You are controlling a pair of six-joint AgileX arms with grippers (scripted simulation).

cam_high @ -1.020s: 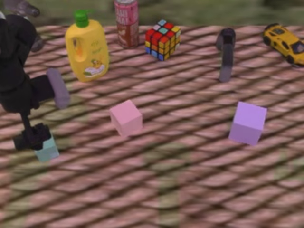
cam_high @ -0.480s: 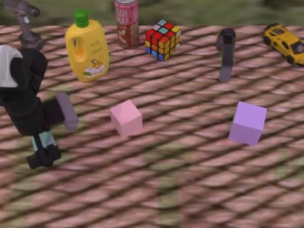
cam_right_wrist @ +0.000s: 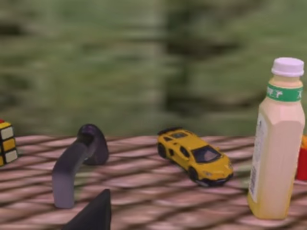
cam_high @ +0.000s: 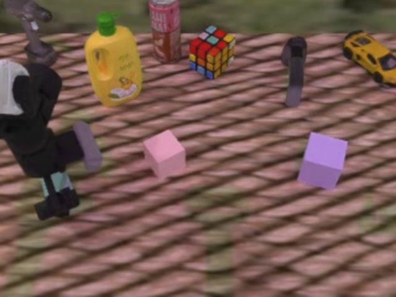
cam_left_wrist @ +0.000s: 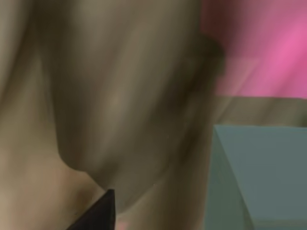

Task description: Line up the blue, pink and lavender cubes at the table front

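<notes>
Cubes: three plain, one each. Blue cube [cam_high: 57, 182] beside my open left gripper [cam_high: 55, 197] at table's [cam_high: 247, 247] 9 o'clock; pink cube [cam_high: 164, 153] centre; lavender cube [cam_high: 323, 160] 3 o'clock. Puzzle cube [cam_high: 212, 51], yellow bottle [cam_high: 114, 62], can [cam_high: 164, 28], toy car [cam_high: 371, 55] along 12 o'clock. Right gripper partly seen.

The table [cam_high: 247, 247] front lies open below the pink cube [cam_high: 164, 153] and lavender cube [cam_high: 323, 159], while yellow bottle [cam_high: 114, 62], can [cam_high: 164, 28], puzzle cube [cam_high: 211, 51] and toy car [cam_high: 371, 55] crowd the back.
</notes>
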